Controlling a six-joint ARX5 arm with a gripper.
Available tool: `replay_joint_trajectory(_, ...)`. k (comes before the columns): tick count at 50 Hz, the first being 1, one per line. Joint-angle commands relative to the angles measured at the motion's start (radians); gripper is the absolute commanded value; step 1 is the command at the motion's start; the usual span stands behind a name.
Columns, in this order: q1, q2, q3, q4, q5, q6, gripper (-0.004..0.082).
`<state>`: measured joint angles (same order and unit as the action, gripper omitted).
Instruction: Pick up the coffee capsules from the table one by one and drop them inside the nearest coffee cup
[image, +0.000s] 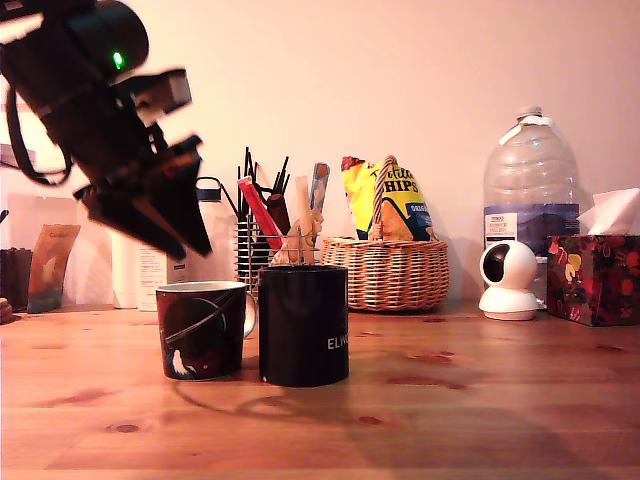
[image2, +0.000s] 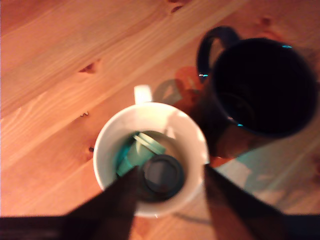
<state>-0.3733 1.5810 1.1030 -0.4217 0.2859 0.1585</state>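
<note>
The coffee cup (image: 200, 330) is a dark mug with pale swirls and stands on the wooden table at the exterior view's left. In the wrist view its white inside (image2: 150, 120) holds both coffee capsules: a pale green one (image2: 137, 152) lying on its side and a dark brown one (image2: 162, 176) beside it. My gripper (image: 195, 240) hangs tilted just above the cup's rim. From the wrist, the gripper (image2: 171, 170) is open, its two dark fingers (image2: 117, 205) spread wider than the dark capsule and apart from it.
A black mug (image: 303, 325) with pale lettering stands close beside the coffee cup on the exterior view's right. Behind are a utensil holder (image: 265, 235), a wicker basket (image: 390, 272) with snack bags, a large water bottle (image: 530, 205), a white camera (image: 507, 280) and a tissue box (image: 598, 275).
</note>
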Motion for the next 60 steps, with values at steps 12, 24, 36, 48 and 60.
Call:
replay_joint_trajectory(12,-0.001,-0.145,-0.121,0.101,-0.048,-0.088,-0.0016)
replay_joint_trajectory(24,0.015,-0.304,-0.359,0.257,-0.138,-0.152,-0.0016)
replay_joint_trajectory(36,0.063,-0.462,-0.569,0.414,-0.156,-0.196,-0.0016)
replay_joint_trajectory(48,0.127,-0.621,-0.709,0.460,-0.136,-0.223,-0.0016)
replay_joint_trajectory(60,0.135,-0.816,-0.775,0.405,-0.117,-0.249,-0.0016)
